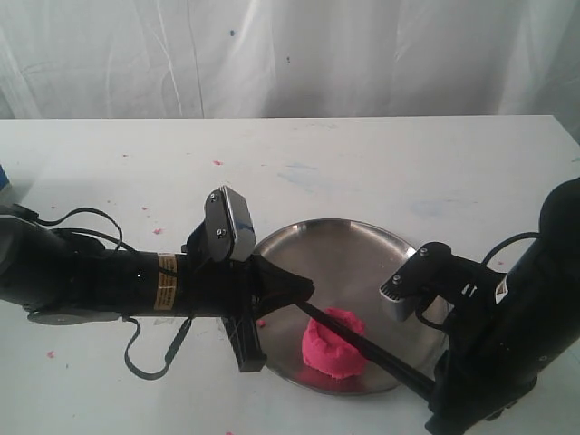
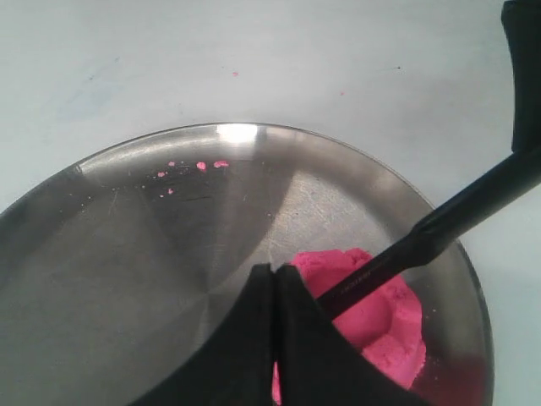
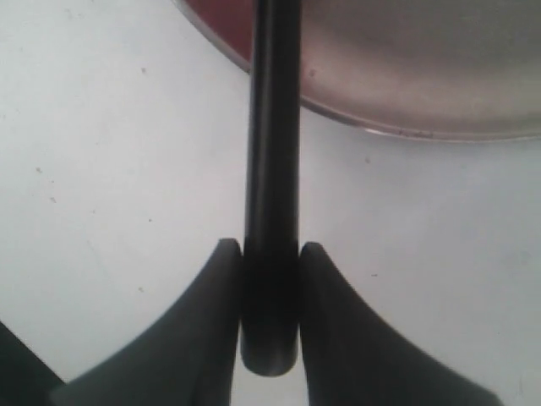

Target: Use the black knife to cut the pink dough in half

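Observation:
The pink dough (image 1: pixel 332 353) is a round lump with a dented top, lying near the front rim of the steel plate (image 1: pixel 344 240). The black knife (image 1: pixel 372 349) slants across the top of the dough (image 2: pixel 390 326). My right gripper (image 3: pixel 272 247) is shut on the knife's handle (image 3: pixel 272 127), just off the plate's edge (image 3: pixel 423 76). Over the plate (image 2: pixel 127 254) at the dough's far left side, my left gripper (image 2: pixel 275 271) is shut, fingers pressed together. The knife (image 2: pixel 439 228) runs under one finger, so its tip is hidden. In the exterior view the left gripper (image 1: pixel 306 292) meets the blade's end.
Tiny pink crumbs lie on the plate (image 2: pixel 201 166) and on the white table (image 1: pixel 217 163). A white cloth hangs behind the table. A loose black cable (image 1: pixel 145 362) loops under the left arm. A blue object (image 1: pixel 3 174) shows at the left edge.

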You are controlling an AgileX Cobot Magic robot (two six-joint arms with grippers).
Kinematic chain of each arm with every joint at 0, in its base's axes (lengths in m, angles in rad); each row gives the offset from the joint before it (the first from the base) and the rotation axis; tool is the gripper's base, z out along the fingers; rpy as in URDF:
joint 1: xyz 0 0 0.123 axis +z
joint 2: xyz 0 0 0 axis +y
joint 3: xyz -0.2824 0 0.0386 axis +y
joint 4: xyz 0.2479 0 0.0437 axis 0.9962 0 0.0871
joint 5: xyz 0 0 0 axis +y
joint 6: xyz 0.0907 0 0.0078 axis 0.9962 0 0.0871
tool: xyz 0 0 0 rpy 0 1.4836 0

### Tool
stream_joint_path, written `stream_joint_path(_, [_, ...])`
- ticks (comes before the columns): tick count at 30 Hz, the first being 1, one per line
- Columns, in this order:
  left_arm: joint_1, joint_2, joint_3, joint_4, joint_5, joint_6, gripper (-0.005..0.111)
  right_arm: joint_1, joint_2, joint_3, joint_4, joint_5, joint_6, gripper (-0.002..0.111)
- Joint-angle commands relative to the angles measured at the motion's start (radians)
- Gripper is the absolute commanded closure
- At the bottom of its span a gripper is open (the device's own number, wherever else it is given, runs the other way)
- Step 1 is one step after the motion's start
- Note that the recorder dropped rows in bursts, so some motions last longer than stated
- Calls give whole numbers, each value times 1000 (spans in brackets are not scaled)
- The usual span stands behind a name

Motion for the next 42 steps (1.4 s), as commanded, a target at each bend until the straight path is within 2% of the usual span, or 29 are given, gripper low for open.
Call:
stream_joint_path(1, [-1,-4,-3,-4,4,-11,107,2,3,2,-16,-25,0,108])
stream_joint_path(10, [-1,-4,-3,-4,24,-10,107,2,42,2,-12,-20,0,108])
stream_joint_path(18, [-1,-4,-3,-11,93,-10,107,2,42,0,0,-18,0,108])
stream_joint_path(23, [-1,-4,-3,-85,-121,-5,107,2,42,0,0,-18,0,108])
stream_joint_path(25, [-1,-4,-3,-112,-126,-5,107,2,42,0,0,-18,0,108])
stream_joint_path(26, [-1,-4,-3,-115,-124,-5,107,2,42,0,2,-18,0,108])
stream_joint_path(30, [-1,0,-3,-115,36,-5,107,2,42,0,4,-18,0,108])
stream_joint_path(42, [-1,43,-61,-122,55,-11,107,2,42,0,17,-18,0,108])
